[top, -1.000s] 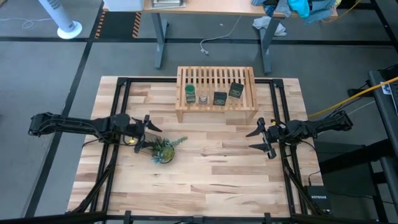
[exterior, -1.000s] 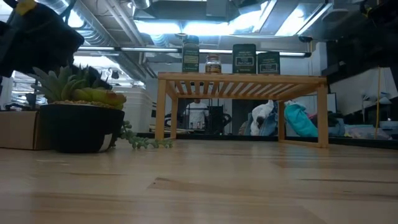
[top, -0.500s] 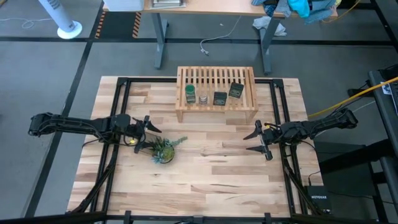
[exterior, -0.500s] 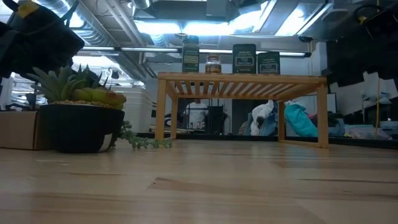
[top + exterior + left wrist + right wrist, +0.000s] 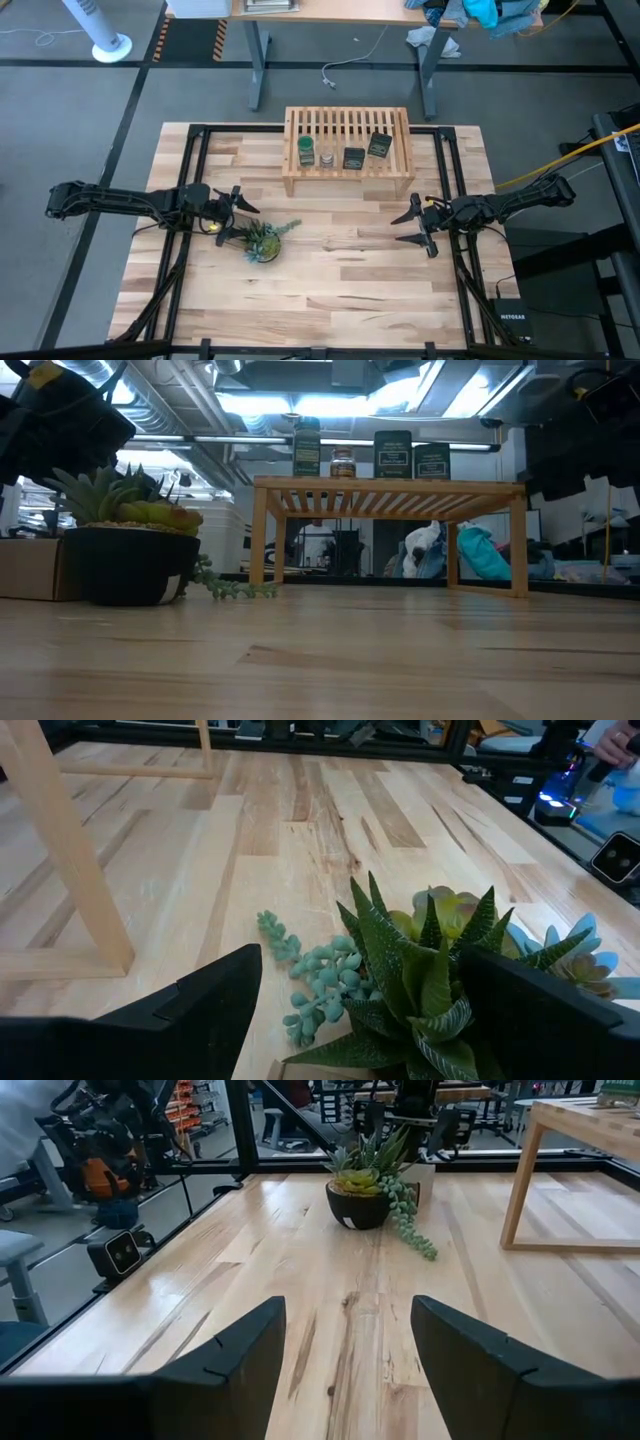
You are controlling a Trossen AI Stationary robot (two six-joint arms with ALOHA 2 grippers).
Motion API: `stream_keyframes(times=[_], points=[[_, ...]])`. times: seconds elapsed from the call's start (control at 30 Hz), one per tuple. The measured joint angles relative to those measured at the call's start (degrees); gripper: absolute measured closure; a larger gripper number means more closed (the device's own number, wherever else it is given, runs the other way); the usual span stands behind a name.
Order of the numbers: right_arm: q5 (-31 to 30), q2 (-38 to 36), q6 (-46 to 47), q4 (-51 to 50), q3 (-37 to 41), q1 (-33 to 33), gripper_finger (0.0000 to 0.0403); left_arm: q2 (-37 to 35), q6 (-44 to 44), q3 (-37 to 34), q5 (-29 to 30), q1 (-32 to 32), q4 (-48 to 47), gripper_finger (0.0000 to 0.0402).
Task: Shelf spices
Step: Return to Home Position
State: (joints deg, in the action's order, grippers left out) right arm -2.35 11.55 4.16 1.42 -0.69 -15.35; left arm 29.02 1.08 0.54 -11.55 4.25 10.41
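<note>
Front of table (image 5: 340, 290) bare; plant (image 5: 262, 243) crowds left gripper (image 5: 243, 214); shelf (image 5: 347, 121) at back

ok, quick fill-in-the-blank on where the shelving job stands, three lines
The shelf carries ____ spice containers. The green-capped jar stands at the row's ____ end in the high view. The left gripper, near the potted succulent, and the right gripper both have jaws ____.
Missing: four; left; open.
</note>
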Motion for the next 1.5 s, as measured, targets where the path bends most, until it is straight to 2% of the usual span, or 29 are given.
stream_keyframes(times=[0.2, 0.4, 0.67, 0.97, 1.5], points=[[0.02, 0.0, 0.02, -0.04, 0.0, 0.0, 0.018, -1.19, 0.01, 0.0, 0.02, 0.02, -1.13, 0.0071], [0.04, -0.01, 0.03, -0.09, 0.0, 0.0, 0.018, -9.04, -0.04, 0.0, 0.3, 0.02, -7.83, 0.0071], [0.07, -0.02, 0.04, -0.1, 0.0, 0.0, 0.018, -19.72, 0.02, -0.02, 0.49, 0.02, -7.89, 0.0071], [0.07, 0.0, 0.04, -0.03, 0.0, 0.0, 0.018, -28.6, 0.02, -0.02, 0.43, 0.02, -7.92, 0.0071], [0.05, 0.0, 0.04, 0.03, 0.0, 0.0, 0.018, -28.77, 0.02, -0.02, 0.39, 0.02, -7.93, 0.0071]])
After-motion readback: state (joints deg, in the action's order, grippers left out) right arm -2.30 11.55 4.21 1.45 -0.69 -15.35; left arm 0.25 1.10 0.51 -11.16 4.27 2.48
